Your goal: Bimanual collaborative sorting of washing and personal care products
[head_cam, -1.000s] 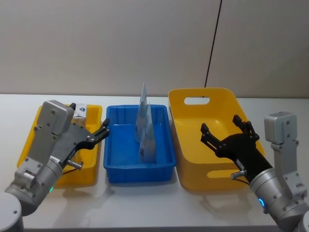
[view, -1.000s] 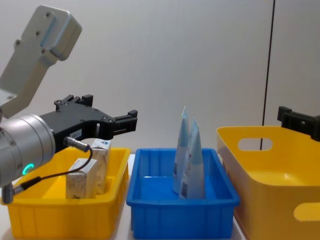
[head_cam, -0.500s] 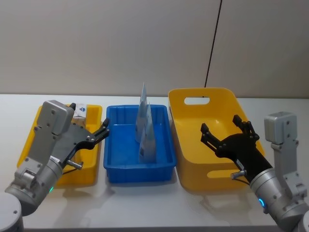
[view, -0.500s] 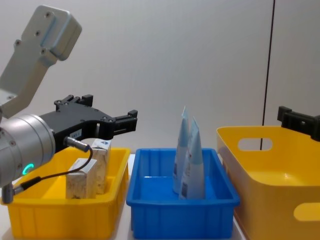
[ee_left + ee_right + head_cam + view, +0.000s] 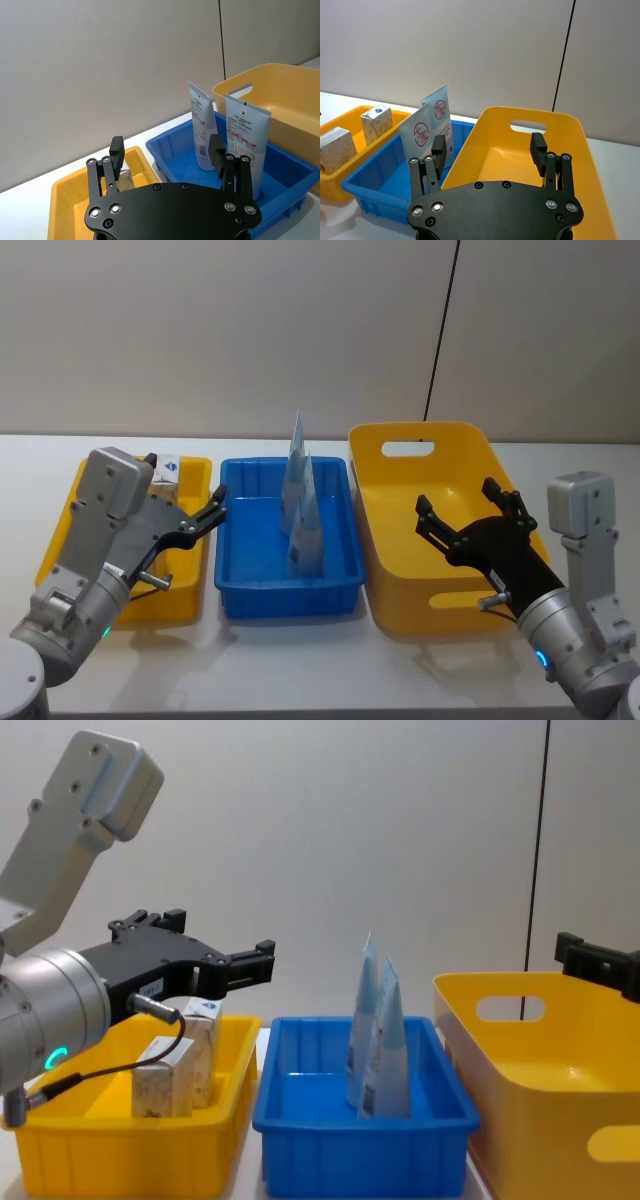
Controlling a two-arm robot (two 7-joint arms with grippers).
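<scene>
Left gripper: you've got it spread and empty, above the small yellow bin.
Right gripper: fingers apart, over the large yellow bin.
Marbled cartons: two, in the small yellow bin.
Squeeze tubes: two, upright in the blue bin.

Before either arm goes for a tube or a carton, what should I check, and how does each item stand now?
1. Left gripper open, holding nothing: ok. It hovers above the small yellow bin.
2. Right gripper open, holding nothing: ok. It hovers above the large yellow bin.
3. Two tubes upright in the blue bin: ok.
4. Two cartons inside the small yellow bin: ok.
5. Tubes apart from each other: ok, since they show a gap in the left wrist view.
</scene>
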